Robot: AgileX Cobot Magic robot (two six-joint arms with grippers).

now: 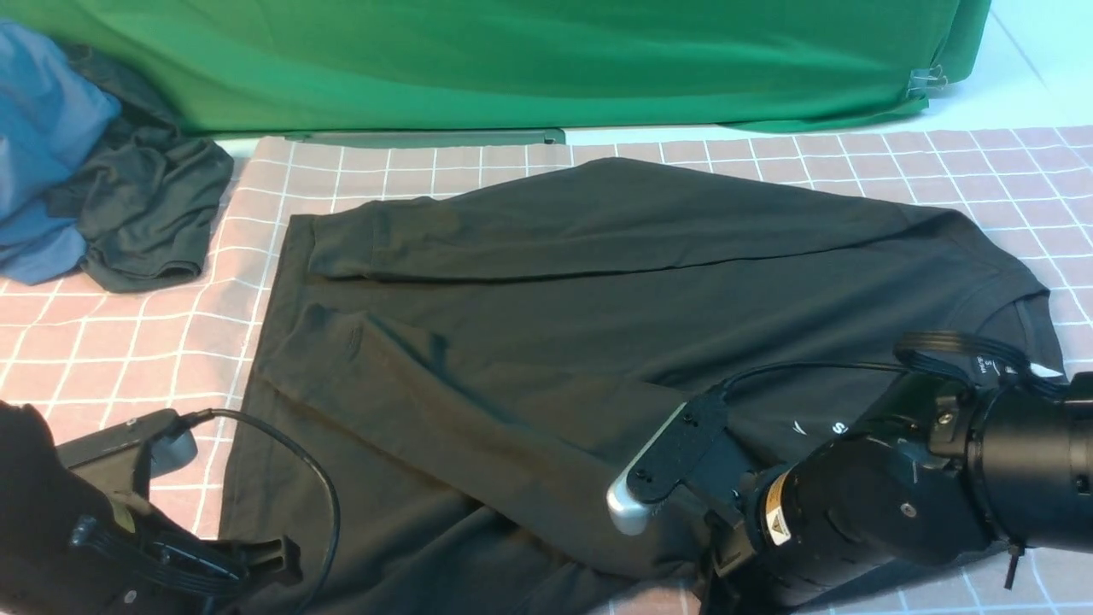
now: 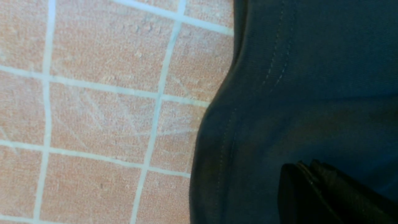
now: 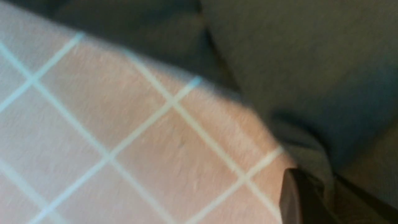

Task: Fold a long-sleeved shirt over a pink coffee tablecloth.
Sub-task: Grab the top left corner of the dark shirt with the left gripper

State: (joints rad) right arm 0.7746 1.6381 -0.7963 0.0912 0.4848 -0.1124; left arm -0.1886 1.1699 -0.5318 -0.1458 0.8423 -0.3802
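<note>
The pink coffee tablecloth [image 1: 128, 342] spreads wide, with a green cloth [image 1: 512, 60] at 12 o'clock. The long-sleeved shirt [image 1: 598, 282] lies across its centre. At 5 o'clock the right pincer [image 3: 314, 193] pinches shirt fabric. The left pincer [image 2: 311, 186] sits low at 7 o'clock over the hem, and I cannot tell its grip.

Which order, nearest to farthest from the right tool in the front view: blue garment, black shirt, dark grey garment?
1. The black shirt, centre, its near edge at the right tool.
2. The dark grey garment, far left.
3. The blue garment, far-left corner, behind that.
</note>
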